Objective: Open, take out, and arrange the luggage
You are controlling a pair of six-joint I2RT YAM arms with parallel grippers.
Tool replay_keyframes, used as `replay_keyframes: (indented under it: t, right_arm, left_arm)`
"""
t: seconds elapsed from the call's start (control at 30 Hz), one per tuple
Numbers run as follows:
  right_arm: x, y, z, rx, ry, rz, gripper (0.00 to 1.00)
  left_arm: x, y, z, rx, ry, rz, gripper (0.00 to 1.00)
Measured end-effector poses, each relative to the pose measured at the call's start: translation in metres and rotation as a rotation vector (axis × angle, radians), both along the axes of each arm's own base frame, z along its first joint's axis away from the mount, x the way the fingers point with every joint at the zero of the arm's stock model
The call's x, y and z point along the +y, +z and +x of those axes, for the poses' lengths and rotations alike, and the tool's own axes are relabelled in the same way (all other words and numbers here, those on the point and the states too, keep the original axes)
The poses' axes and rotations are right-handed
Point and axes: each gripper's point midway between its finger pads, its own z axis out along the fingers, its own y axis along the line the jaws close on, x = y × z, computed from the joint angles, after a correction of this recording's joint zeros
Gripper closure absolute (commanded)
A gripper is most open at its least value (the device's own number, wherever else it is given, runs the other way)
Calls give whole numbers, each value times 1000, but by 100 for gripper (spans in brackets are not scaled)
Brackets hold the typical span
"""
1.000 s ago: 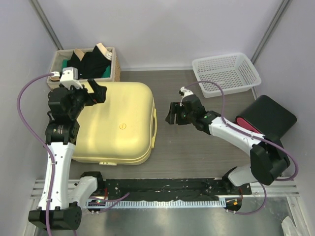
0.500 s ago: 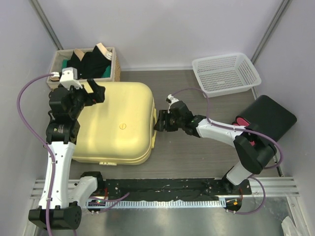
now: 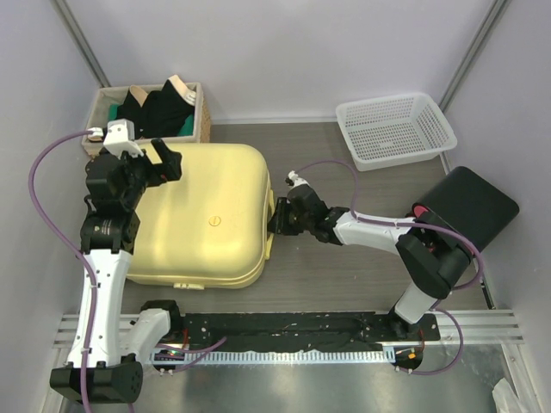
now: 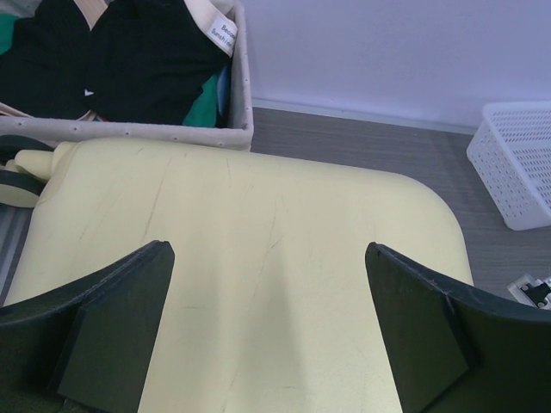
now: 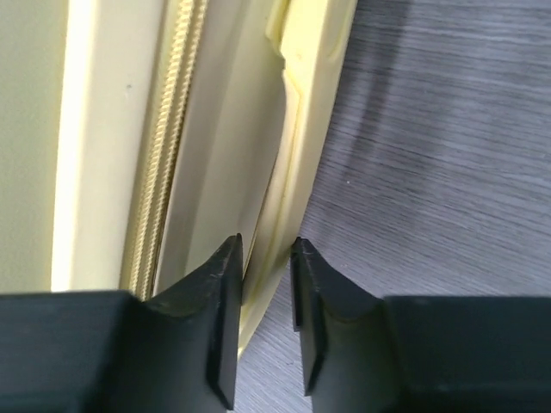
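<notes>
Overhead, luggage (image 3: 202, 215) lies flat and closed at the table's (image 3: 344, 275) 9 o'clock side. Above its 10 o'clock corner hangs the left gripper (image 4: 267, 249), jaws wide open, holding nothing. At its 3 o'clock edge, the right gripper (image 5: 267, 249) has its jaws pinching the handle (image 5: 314, 103).

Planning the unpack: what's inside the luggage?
Nothing visible: the luggage lies shut and its zipper looks closed, so the shell covers any contents. The right gripper clamps the handle.
</notes>
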Motion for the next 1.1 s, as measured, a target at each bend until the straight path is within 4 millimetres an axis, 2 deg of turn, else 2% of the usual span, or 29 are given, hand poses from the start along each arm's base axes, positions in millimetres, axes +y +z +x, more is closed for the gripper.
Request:
replay_keyframes:
  t: [0.07, 0.1, 0.13, 0.2, 0.47, 0.77, 1.0, 1.03, 1.1]
  right_arm:
    - [0, -2, 1, 14, -26, -1, 82]
    - [0, -3, 2, 23, -45, -2, 91]
    - [0, -3, 4, 26, -63, 0, 95]
    - [0, -2, 11, 21, -98, 4, 99]
    - [-7, 1, 33, -49, -200, -46, 99]
    - [-41, 11, 73, -238, -335, -233, 99]
    - [-79, 10, 121, -269, -377, -274, 99]
    - [-79, 10, 125, -272, -361, -274, 99]
    - [-96, 12, 146, -272, -371, -279, 99]
  left_arm:
    - [1, -2, -1, 3, 7, 3, 0]
    - [2, -3, -1, 4, 11, 5, 0]
    - [3, -3, -2, 5, 15, 6, 0]
    - [4, -3, -3, 4, 21, 8, 0]
    - [10, 3, -8, -18, 52, 22, 0]
    - [13, 2, -8, -16, 68, 32, 0]
    - [15, -11, -5, 20, 85, 20, 0]
    - [16, -12, -5, 26, 90, 12, 0]
    - [15, -14, -6, 34, 98, -11, 0]
